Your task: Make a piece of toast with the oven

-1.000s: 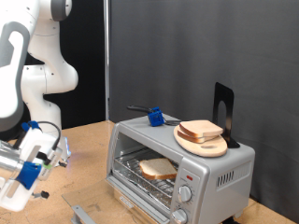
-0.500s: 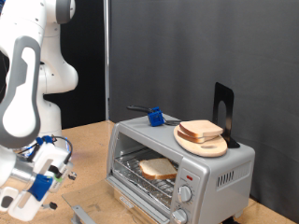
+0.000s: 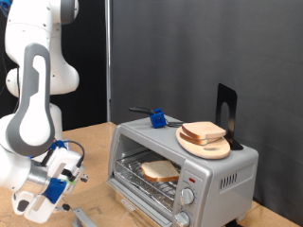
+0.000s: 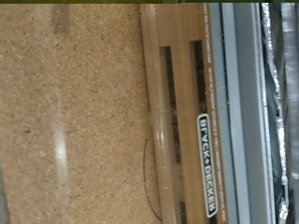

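Note:
The silver oven (image 3: 213,172) stands on the wooden table at the exterior view's right. Its drop-down door (image 3: 87,218) is open, and only the door's edge shows at the bottom. The piece of toast (image 3: 159,171) lies on the wire rack inside. My gripper (image 3: 45,197), with black-tipped fingers, hangs low at the exterior view's bottom left, just left of the open door's edge and holding nothing that I can see. In the wrist view the gripper does not show. That view looks down on the open glass door (image 4: 187,112) with its white brand lettering.
On top of the oven a round wooden plate (image 3: 210,148) carries stacked bread slices (image 3: 203,131). A blue object (image 3: 157,119) and a black stand (image 3: 227,112) also sit there. The wooden tabletop (image 4: 75,112) lies beside the door. A dark curtain hangs behind.
The arm has swung down and to the exterior view's right, bringing the gripper lower and closer to the open door's edge. The oven, toast and plate have not moved.

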